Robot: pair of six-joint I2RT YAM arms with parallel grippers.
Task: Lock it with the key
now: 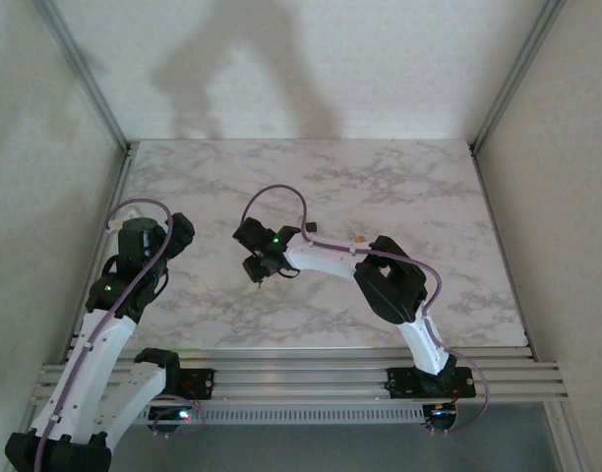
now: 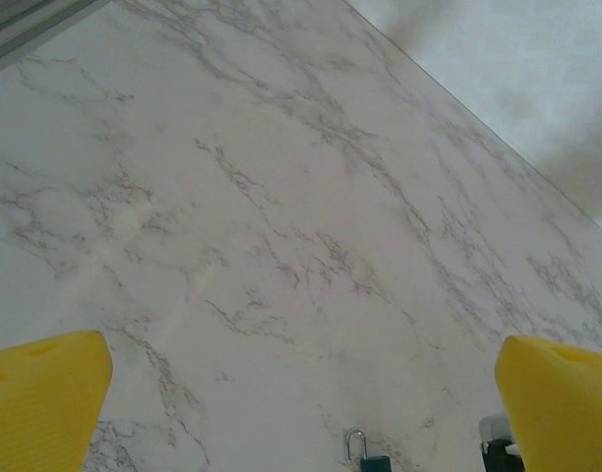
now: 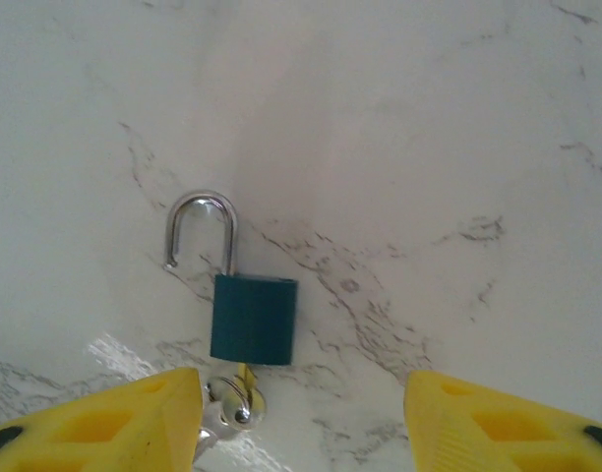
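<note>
On the smooth marble-veined worktop [image 1: 380, 187] a padlock [image 3: 254, 320] is lying flat: squarish teal body, curved shiny steel shackle [image 3: 198, 231] standing open on one side. At the padlock's base a key [image 3: 245, 377] is showing, its metal ring [image 3: 232, 405] just beside one yellow finger [image 3: 134, 423]. Right hand [image 3: 301, 388] is sitting at the padlock's base, fingers apart, clamping nothing. Left hand [image 2: 301, 354] is gaping wide, well apart from the padlock.

Open-shackled padlock [image 3: 254, 320] on table [image 3: 429, 147]; key [image 3: 240, 395] at base; fingers [image 3: 114, 423] apart.
</note>
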